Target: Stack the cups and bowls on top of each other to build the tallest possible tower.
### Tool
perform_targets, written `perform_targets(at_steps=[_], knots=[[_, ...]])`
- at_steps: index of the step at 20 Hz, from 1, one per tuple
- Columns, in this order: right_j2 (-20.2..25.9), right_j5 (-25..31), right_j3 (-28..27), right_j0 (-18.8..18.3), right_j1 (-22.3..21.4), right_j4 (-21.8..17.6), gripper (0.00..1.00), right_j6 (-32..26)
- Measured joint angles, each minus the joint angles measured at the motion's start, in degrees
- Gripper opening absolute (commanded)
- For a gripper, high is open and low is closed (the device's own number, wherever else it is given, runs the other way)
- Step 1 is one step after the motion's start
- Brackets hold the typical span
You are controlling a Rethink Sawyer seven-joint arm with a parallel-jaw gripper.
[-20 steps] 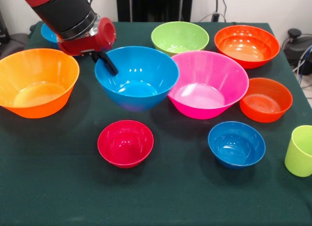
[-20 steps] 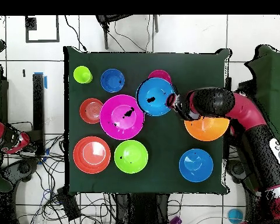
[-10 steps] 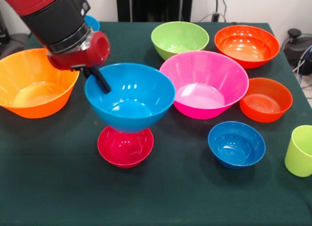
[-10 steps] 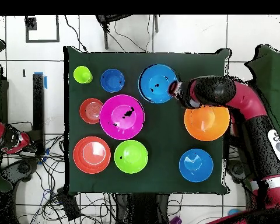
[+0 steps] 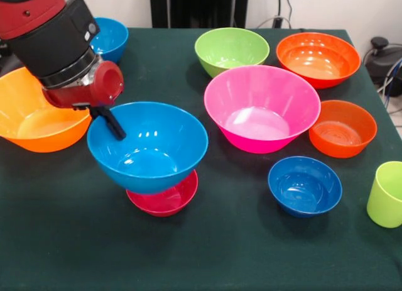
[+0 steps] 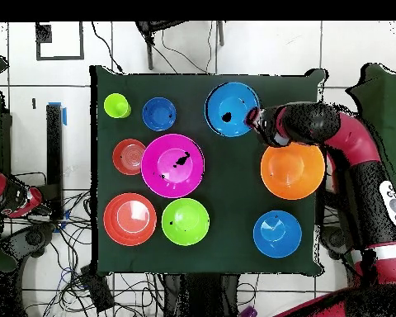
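My gripper (image 5: 108,120) (image 6: 252,115) is shut on the left rim of the medium blue bowl (image 5: 151,149) (image 6: 230,107), which hangs lifted and covers most of the small crimson bowl (image 5: 173,200). In the overhead view the crimson bowl is hidden under it. The large pink bowl (image 5: 260,109) (image 6: 172,165) sits mid-table, and the large orange bowl (image 5: 38,121) (image 6: 292,171) lies behind my arm. A green bowl (image 5: 231,48) (image 6: 185,221), two red-orange bowls (image 5: 318,57) (image 5: 342,129), a small blue bowl (image 5: 304,185) (image 6: 158,114) and the lime cup (image 5: 385,194) (image 6: 115,106) stand separately.
Another blue bowl (image 5: 108,36) (image 6: 276,234) sits at the far left corner in the front view. The green cloth-covered table (image 5: 207,259) ends just right of the cup. Cables lie on the floor (image 6: 61,223) beside the table.
The gripper has lifted the medium blue bowl from beside the pink bowl and carried it toward the front-left, over the small crimson bowl. Nothing else has moved.
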Motion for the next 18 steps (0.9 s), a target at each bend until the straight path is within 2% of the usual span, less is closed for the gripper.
perform_targets(at_steps=[8,18], knots=[[-1.73,0.02,-0.56,0.47,1.85,-1.68,0.0,0.0],[-2.27,0.0,-0.37,0.6,2.36,-1.91,0.0,0.0]])
